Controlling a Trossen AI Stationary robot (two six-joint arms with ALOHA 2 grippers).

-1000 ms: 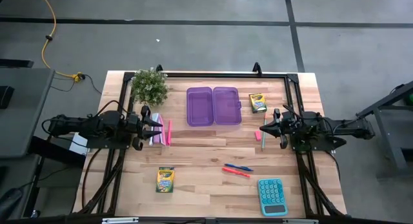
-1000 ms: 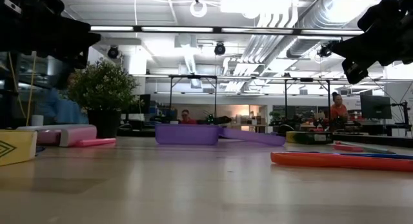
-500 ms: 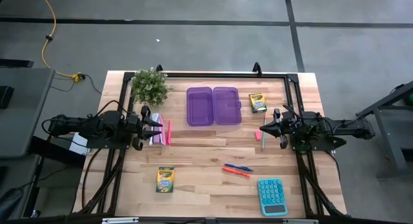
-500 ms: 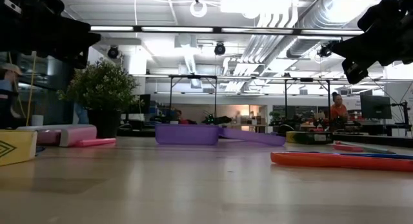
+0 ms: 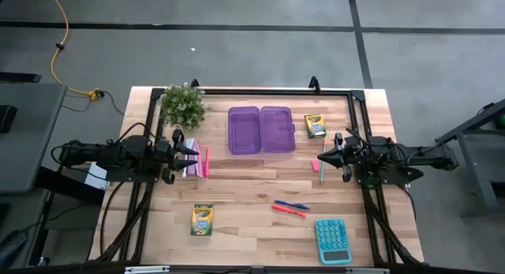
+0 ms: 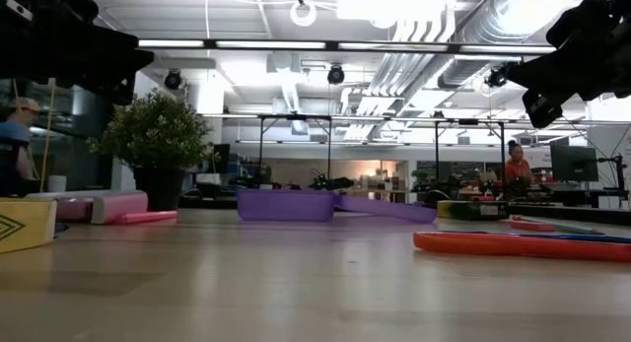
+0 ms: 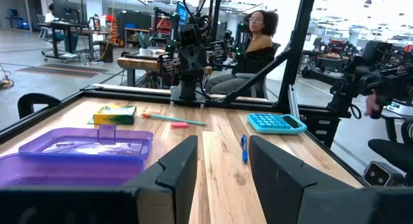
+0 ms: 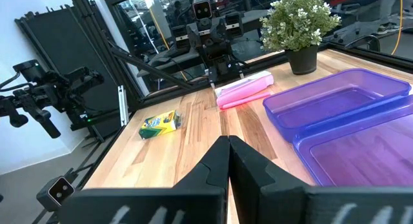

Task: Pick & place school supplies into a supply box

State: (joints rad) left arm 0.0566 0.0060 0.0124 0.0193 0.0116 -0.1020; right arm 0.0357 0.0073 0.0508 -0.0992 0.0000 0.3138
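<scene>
The purple supply box (image 5: 261,129) lies open at the table's far middle; it also shows in the left wrist view (image 7: 77,150) and the right wrist view (image 8: 342,114). One crayon box (image 5: 316,125) lies right of it and another (image 5: 203,219) at the near left. A red pen (image 5: 289,212) and a blue pen (image 5: 293,204) lie side by side at the near middle. A pink marker (image 5: 207,161) lies by my left gripper (image 5: 192,154), which is open and empty (image 7: 222,166). A pink eraser (image 5: 314,165) lies by my right gripper (image 5: 319,157), which is shut and empty (image 8: 227,159).
A potted plant (image 5: 182,105) stands at the far left. A pink-and-white booklet (image 5: 190,160) lies beside the pink marker. A teal calculator (image 5: 332,240) lies at the near right. A black frame (image 5: 272,90) runs along the far edge. A person (image 7: 255,40) sits beyond the table.
</scene>
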